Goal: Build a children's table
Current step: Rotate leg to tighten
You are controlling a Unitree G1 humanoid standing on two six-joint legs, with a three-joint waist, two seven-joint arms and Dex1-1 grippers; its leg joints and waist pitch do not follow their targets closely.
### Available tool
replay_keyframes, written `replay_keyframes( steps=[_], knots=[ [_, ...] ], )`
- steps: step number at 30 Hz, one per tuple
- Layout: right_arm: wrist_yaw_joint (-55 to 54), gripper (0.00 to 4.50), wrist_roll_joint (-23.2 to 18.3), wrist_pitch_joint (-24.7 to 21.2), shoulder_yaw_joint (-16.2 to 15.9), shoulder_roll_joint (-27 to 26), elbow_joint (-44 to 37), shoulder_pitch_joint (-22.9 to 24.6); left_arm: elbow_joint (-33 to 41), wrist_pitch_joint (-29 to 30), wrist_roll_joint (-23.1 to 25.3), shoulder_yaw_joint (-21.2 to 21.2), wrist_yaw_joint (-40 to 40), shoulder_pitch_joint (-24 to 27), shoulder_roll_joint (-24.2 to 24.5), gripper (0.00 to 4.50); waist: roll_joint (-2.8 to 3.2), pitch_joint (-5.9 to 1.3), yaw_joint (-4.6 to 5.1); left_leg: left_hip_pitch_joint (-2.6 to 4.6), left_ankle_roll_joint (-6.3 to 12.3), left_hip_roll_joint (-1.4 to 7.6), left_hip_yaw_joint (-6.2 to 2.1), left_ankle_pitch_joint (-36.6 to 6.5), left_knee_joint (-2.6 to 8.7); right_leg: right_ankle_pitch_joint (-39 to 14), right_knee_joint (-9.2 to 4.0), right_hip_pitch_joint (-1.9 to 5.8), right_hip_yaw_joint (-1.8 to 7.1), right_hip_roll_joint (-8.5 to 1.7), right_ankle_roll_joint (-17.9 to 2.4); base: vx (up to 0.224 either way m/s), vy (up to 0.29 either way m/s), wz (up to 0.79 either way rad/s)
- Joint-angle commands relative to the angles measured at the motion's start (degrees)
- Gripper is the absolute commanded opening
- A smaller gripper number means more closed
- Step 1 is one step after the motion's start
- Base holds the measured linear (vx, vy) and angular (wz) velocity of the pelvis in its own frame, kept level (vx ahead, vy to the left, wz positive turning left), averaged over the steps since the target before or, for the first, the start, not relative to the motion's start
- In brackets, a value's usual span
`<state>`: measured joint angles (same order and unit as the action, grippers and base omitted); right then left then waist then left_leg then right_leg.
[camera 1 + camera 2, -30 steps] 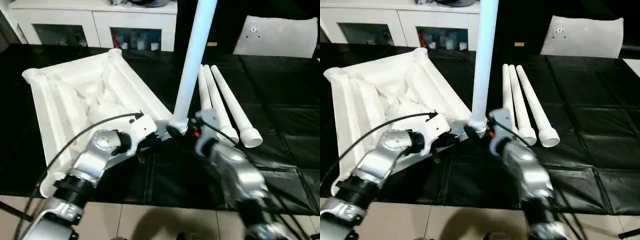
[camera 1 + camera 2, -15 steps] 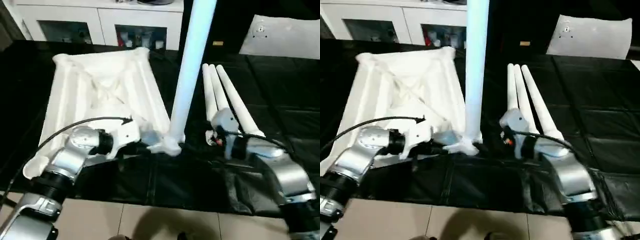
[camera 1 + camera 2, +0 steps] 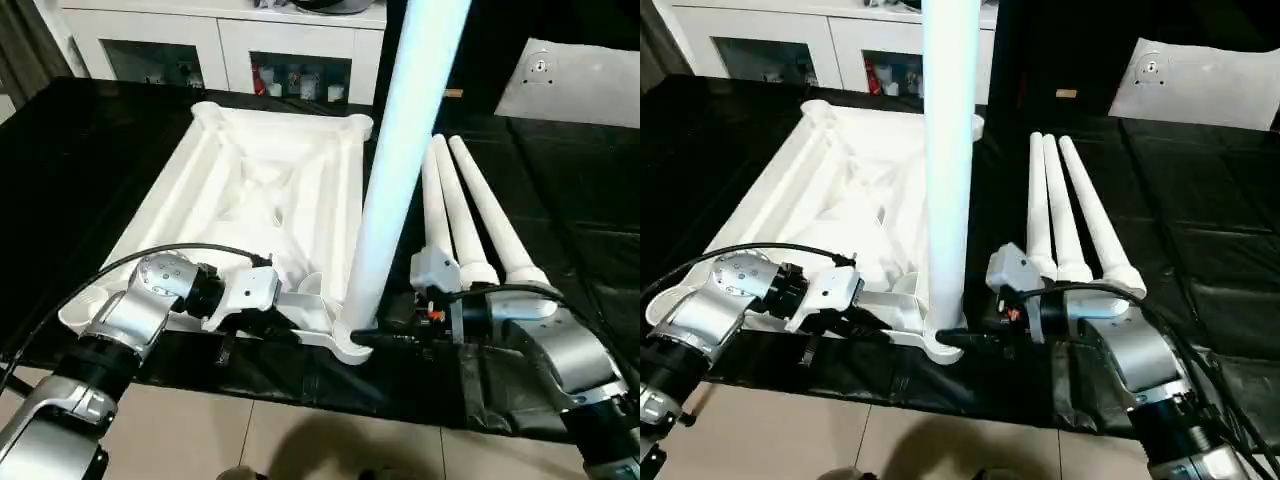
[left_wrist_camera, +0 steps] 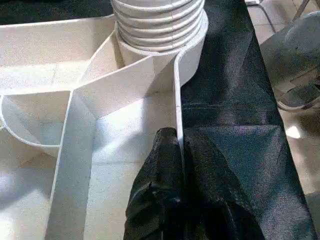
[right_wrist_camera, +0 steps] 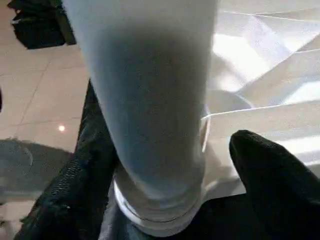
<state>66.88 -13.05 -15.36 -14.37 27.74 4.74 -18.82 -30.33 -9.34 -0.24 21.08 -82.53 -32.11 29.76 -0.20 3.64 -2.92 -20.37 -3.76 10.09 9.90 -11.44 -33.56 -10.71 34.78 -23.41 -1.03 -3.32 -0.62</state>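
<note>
The upturned white ribbed plastic tabletop (image 3: 265, 205) lies centre-left. The left gripper (image 4: 177, 150) pinches its rim to steady it, while the right gripper's (image 3: 385, 335) fingers straddle – not visibly clamping – the upright white tapered leg (image 3: 400, 170) in the near corner socket (image 3: 350, 345).

Left pincer (image 4: 178, 165) pinched closed, right pincer (image 5: 165, 200) fingers spread wide, both silver forearms angled inward

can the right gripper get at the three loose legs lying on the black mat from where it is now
Probably yes: the three loose legs lie just beyond the right gripper with nothing between, but its fingers straddle the upright leg and must back off first.
</note>
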Motion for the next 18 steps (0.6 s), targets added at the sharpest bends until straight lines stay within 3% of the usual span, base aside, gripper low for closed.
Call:
replay_keyframes(
  steps=[1,4,11,17,18],
  knots=[
    [1.3,3.47,0.7,1.1,-0.8,0.6,0.6,-1.1,-0.4,-1.3,1.4,2.1,-2.7,-0.5,-0.3,0.0,-0.35,-3.28,0.21,0.25,2.54,2.78,-0.28,-10.1,3.69,-10.3,-3.85,3.04,2.16,-3.99,-14.0,0.0,0.0,0.0],
    [2.0,3.22,1.3,2.2,-1.5,0.6,1.4,-1.2,-0.9,-1.7,1.5,2.1,-2.9,-0.7,-0.3,0.0,-0.31,-3.31,0.14,0.26,2.33,2.75,-0.35,-10.0,3.69,-11.2,-3.87,3.01,2.25,-4.02,-13.2,0.0,0.0,0.0],
    [2.4,2.66,1.8,4.0,-2.4,-0.2,4.4,-2.2,-2.9,-3.0,1.8,2.6,-3.0,-1.7,-0.4,0.0,-0.2,-3.36,0.08,0.19,2.68,2.64,-0.31,-9.4,3.57,-9.4,-3.69,3.0,2.12,-3.83,-13.7,0.0,0.0,0.0],
    [2.7,2.49,1.5,4.0,-2.7,-0.5,5.1,-2.3,-3.9,-3.6,2.1,2.6,-2.8,-2.2,-0.5,0.0,-0.25,-3.12,0.13,0.35,1.93,2.67,-0.36,-11.7,3.76,-13.3,-4.11,2.92,2.17,-3.88,-13.1,0.0,0.0,0.0],
    [2.7,2.48,1.5,4.2,-2.8,-0.5,5.2,-2.2,-4.2,-3.7,2.2,2.6,-2.8,-2.3,-0.5,0.0,-0.04,-3.01,0.11,0.35,1.81,2.69,-0.41,-11.9,3.82,-13.7,-4.13,2.87,2.19,-3.89,-13.0,0.0,0.0,0.0]
  ],
)
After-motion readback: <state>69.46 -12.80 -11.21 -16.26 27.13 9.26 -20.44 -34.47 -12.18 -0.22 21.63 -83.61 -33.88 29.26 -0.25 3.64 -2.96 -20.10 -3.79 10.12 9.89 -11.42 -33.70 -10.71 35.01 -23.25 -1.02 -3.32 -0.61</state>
